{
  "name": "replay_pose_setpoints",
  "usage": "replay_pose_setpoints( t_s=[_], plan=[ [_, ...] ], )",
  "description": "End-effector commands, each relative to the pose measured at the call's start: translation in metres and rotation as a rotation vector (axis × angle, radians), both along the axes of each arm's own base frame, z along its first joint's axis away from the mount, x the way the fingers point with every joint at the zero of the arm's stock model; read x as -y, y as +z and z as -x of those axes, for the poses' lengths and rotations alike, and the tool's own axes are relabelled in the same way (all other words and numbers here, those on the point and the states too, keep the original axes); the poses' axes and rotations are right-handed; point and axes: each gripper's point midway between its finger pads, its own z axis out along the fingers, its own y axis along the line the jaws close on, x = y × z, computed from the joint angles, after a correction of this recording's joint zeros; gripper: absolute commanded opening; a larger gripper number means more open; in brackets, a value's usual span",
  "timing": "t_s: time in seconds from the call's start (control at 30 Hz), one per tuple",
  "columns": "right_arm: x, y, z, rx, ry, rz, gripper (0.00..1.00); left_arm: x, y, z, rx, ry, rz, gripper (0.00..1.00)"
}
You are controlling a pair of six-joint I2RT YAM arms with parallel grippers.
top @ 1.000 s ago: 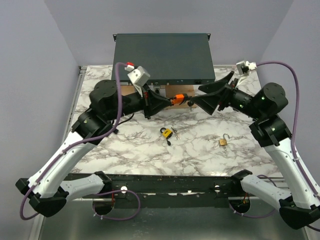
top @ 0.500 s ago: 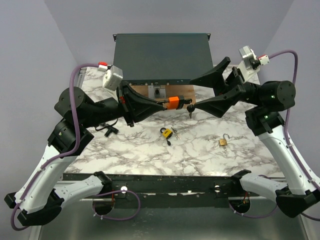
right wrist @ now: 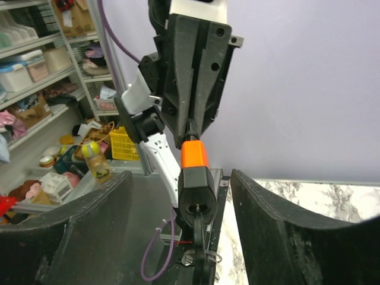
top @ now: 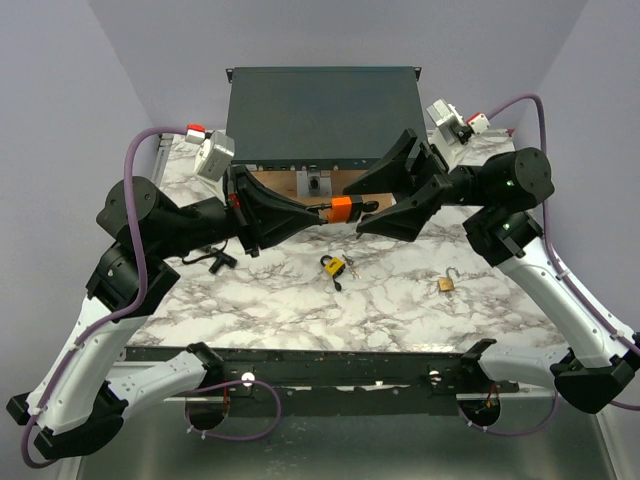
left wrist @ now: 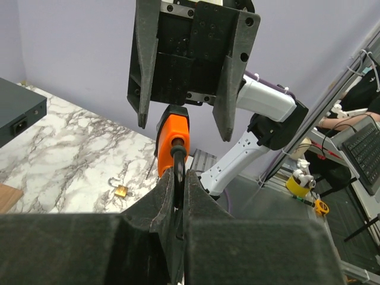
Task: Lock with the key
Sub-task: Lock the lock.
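Orange padlock, key in it: clamped in my left gripper (top: 322, 212); right gripper (top: 356, 211), fingers wide and empty, now moved astride the key; turning it likely.

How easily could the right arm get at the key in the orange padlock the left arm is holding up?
Probably easily, yes: the right end effector is open with the key lined up between its fingers, and the left end effector grips only the padlock's shackle.
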Motion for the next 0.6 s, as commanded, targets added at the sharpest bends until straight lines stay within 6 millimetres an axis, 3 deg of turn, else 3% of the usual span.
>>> replay_pose_setpoints(
  t_s=[0.0, 0.57],
  plan=[
    [-0.002, -0.004, -0.005, -0.019, -0.038, 0.001, 0.65, -0.014, 0.028, 0.014, 0.072, 0.001, 0.062, 0.0],
    [-0.01, -0.016, 0.004, -0.042, -0.01, 0.033, 0.48, -0.011, 0.027, 0.009, 0.054, -0.017, 0.071, 0.0]
  ],
)
